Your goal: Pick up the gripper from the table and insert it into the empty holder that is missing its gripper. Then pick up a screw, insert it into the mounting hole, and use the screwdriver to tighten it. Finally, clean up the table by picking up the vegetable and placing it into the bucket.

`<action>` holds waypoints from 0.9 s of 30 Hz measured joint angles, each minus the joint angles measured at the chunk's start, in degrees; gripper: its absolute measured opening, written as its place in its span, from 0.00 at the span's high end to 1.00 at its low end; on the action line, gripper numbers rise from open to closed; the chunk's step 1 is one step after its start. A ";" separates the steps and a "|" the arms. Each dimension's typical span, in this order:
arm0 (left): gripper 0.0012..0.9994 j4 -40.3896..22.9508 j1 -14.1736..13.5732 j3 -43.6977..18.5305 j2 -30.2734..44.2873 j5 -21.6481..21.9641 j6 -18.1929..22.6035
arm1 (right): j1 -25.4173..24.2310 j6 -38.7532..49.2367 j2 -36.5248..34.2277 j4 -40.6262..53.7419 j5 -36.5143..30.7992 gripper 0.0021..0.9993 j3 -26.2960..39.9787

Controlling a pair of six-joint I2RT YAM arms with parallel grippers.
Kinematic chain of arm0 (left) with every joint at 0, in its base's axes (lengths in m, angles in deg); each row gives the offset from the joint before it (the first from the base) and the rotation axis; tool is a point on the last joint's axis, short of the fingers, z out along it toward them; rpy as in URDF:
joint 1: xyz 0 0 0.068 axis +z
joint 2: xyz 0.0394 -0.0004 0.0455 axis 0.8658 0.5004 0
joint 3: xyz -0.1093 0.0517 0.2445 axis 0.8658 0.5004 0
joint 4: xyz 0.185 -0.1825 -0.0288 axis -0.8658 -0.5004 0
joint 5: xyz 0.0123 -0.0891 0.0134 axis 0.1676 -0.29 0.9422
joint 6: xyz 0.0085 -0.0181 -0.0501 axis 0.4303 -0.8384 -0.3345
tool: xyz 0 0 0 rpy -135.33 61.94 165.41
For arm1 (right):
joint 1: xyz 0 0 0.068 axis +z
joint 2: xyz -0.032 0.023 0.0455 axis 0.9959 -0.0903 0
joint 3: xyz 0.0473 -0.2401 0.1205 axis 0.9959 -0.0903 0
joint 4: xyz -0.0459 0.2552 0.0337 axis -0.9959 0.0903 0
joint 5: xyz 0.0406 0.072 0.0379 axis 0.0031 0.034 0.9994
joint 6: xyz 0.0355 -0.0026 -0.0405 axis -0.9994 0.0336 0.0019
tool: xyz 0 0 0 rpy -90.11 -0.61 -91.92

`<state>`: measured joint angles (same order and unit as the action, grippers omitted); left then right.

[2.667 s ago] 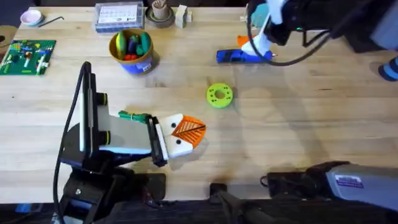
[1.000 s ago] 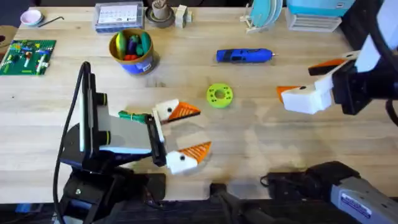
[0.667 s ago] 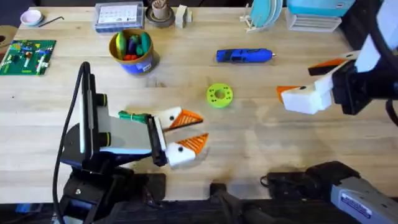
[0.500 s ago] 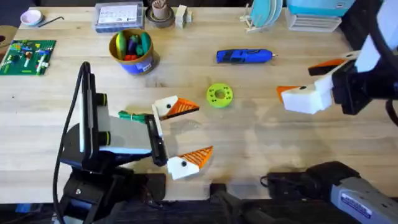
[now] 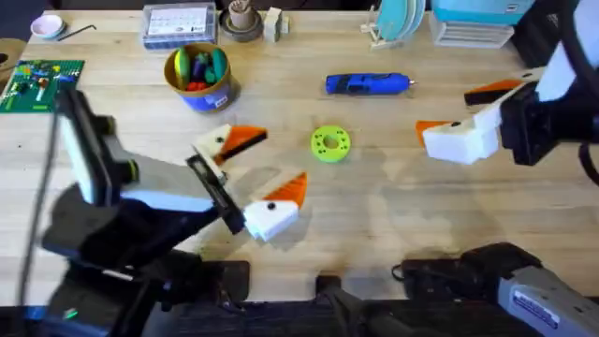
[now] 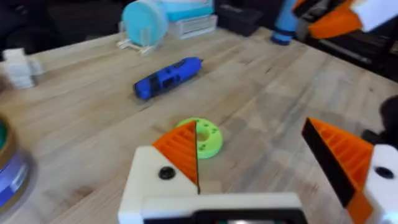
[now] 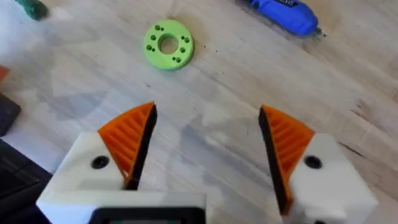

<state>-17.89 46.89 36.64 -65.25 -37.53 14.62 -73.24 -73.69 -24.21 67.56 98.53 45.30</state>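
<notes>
centrally, holed round green disc (image 5: 329, 143)

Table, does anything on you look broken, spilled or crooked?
Nothing stands out. The bucket stands upright with its toys inside. The screwdriver and the green disc lie flat on the table. The left gripper and the right gripper are open, each with both orange pads in place.

A light wooden plank table (image 5: 393, 197) carries a bright green round disc with holes (image 5: 329, 143) near its centre. At one o'clock from the disc lies a blue pen-shaped electric screwdriver (image 5: 367, 84); at ten o'clock stands a small blue bucket with a yellow rim (image 5: 197, 78), toys inside
</notes>
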 joint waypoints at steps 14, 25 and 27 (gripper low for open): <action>0.01 -34.12 0.04 -39.38 33.32 32.47 -0.95 | 0.00 0.00 -3.76 -1.73 0.00 0.01 0.00; 0.01 -42.74 1.00 -43.28 41.93 41.64 -15.18 | 0.00 0.00 -5.01 -1.78 0.00 0.01 0.00; 0.01 -45.01 2.19 -43.28 44.53 43.91 -22.15 | 0.00 0.00 -5.01 -1.90 0.00 0.00 0.00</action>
<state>-62.90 49.08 -6.64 -20.72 6.38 -7.53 -73.24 -73.69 -29.22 65.66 98.53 45.30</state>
